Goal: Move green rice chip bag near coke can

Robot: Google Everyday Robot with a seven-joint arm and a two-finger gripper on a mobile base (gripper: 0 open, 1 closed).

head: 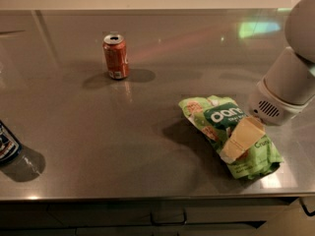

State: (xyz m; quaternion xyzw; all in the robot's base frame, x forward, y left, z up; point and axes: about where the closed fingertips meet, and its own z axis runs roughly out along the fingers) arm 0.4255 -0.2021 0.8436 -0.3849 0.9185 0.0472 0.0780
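The green rice chip bag lies crinkled on the steel table at the right front. The coke can stands upright at the back left, well apart from the bag. My gripper comes in from the right on a white arm. Its cream tip lies over the near right part of the bag and hides some of it. I cannot tell whether it holds the bag.
A dark can with a blue-white label stands at the left edge, partly cut off. The table's front edge runs just below the bag. Bare steel tabletop lies between bag and coke can.
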